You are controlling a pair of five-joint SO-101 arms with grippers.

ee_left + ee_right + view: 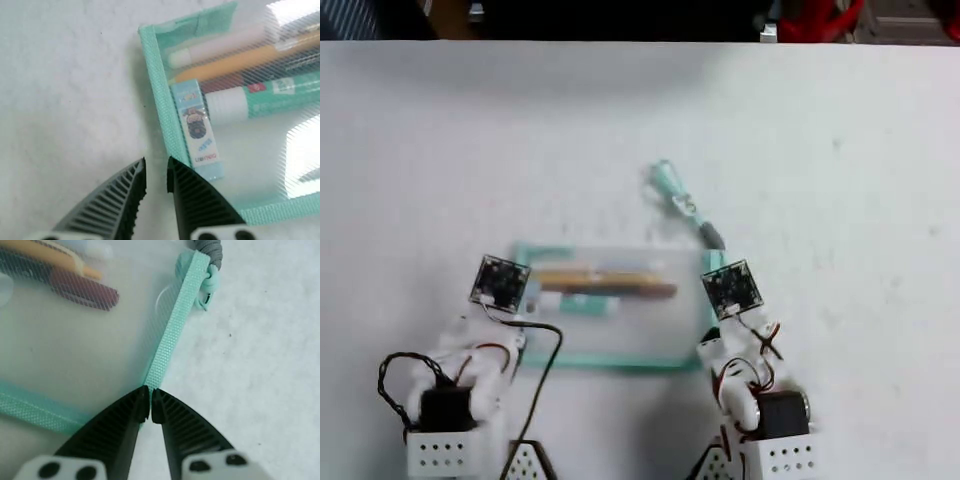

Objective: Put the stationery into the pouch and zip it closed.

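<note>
A clear mesh pouch (610, 362) with teal binding lies flat between the two arms. Inside it are an orange pencil (240, 62), a white pen (220, 47), a green-and-white marker (270, 95) and a wrapped eraser (197, 127). My left gripper (156, 165) sits at the pouch's left edge (160, 100), open by a narrow gap with bare table between its fingers. My right gripper (150, 397) is shut on the teal binding (172, 335) of the pouch's right edge. A dark red pen (82, 290) lies inside near that edge.
A teal strap (670, 190) runs from the pouch's far right corner across the table, joined by a grey cord (212, 250) and a teal clip (212, 287). The left arm (470, 360) and right arm (750, 380) stand at the table's near edge.
</note>
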